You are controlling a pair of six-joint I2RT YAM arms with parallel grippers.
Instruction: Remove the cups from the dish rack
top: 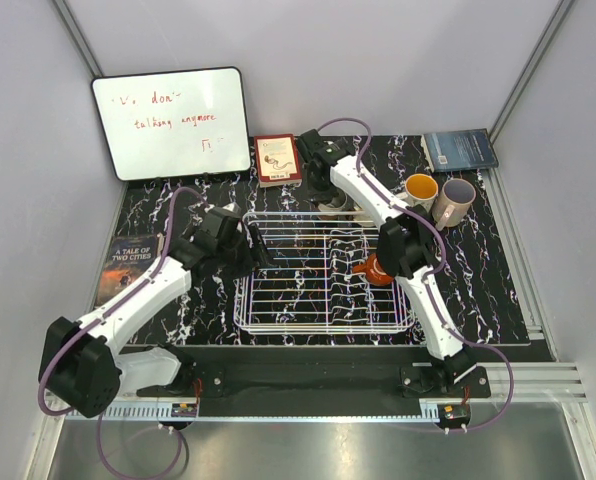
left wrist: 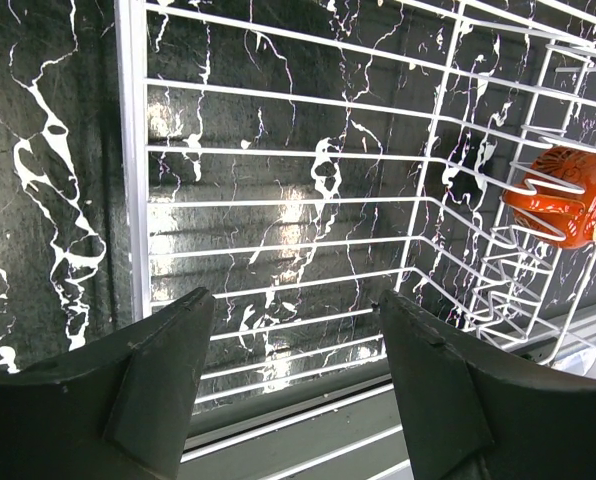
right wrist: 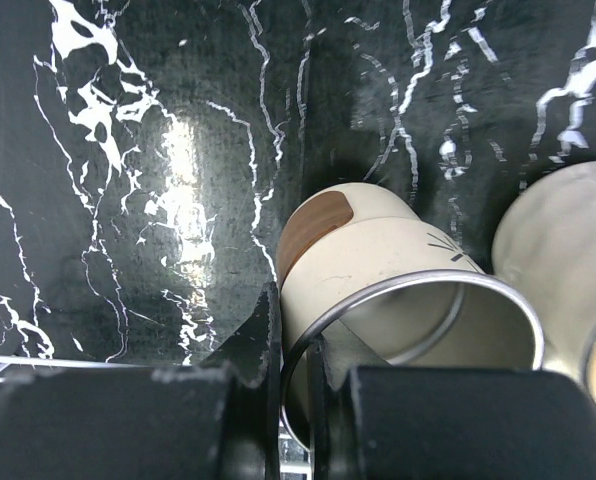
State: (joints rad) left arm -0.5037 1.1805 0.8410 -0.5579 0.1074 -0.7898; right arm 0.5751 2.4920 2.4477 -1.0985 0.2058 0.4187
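The white wire dish rack stands mid-table and also shows in the left wrist view. A squat reddish-brown cup sits at its right side, also in the left wrist view. My left gripper is open and empty over the rack's left part. My right gripper is shut on the rim of a cream cup just behind the rack, one finger inside, one outside. A second cream cup touches it. A tan cup and a pinkish-beige cup stand on the table at the right.
A whiteboard leans at the back left. A red book lies behind the rack, a blue book at the back right, and a dark book at the left. Grey walls enclose the table.
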